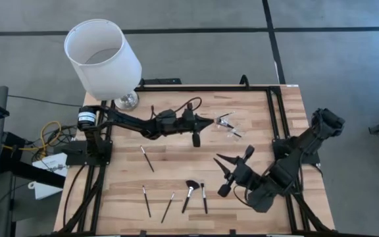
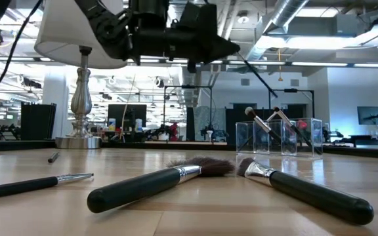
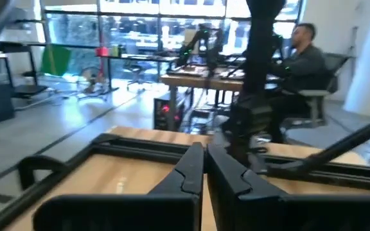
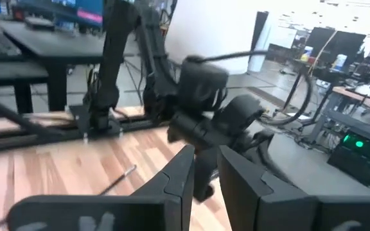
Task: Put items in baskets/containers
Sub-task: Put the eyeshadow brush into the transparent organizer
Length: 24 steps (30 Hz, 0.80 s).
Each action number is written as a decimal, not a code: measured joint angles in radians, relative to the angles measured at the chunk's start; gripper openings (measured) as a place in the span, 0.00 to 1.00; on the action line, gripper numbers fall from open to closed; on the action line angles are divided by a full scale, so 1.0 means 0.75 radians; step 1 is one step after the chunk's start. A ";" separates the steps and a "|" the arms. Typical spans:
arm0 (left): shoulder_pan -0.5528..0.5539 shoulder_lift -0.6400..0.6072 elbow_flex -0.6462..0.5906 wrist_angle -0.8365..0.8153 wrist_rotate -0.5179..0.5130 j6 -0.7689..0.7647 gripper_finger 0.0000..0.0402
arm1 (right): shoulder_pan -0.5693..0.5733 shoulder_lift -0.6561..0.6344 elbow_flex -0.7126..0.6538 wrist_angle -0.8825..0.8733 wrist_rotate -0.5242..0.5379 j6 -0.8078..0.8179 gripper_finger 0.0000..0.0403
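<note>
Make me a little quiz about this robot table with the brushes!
1. True or false: the white lamp stands beside the right arm's base.
2. Where is the fluffy-headed makeup brush? A: in the clear container. B: lying on the table. C: between a gripper's fingers.
3. Which gripper is nearest the clear container?

Key: 1 false, it stands by the left arm's base. 2 B. 3 the left gripper.

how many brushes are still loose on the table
5: one alone at mid-left, four along the near edge. More stand in the clear container; others may be hidden under the arms.
</note>
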 joint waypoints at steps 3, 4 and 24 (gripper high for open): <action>0.041 0.019 0.017 -0.044 -0.054 0.023 0.02 | -0.004 0.019 0.000 -0.031 -0.017 0.101 0.16; 0.058 0.027 0.015 -0.060 -0.072 0.027 0.02 | -0.005 0.022 0.000 -0.044 -0.015 0.114 0.16; 0.185 0.075 0.015 -0.228 -0.040 0.022 0.03 | -0.039 0.042 0.000 -0.102 -0.047 0.118 0.16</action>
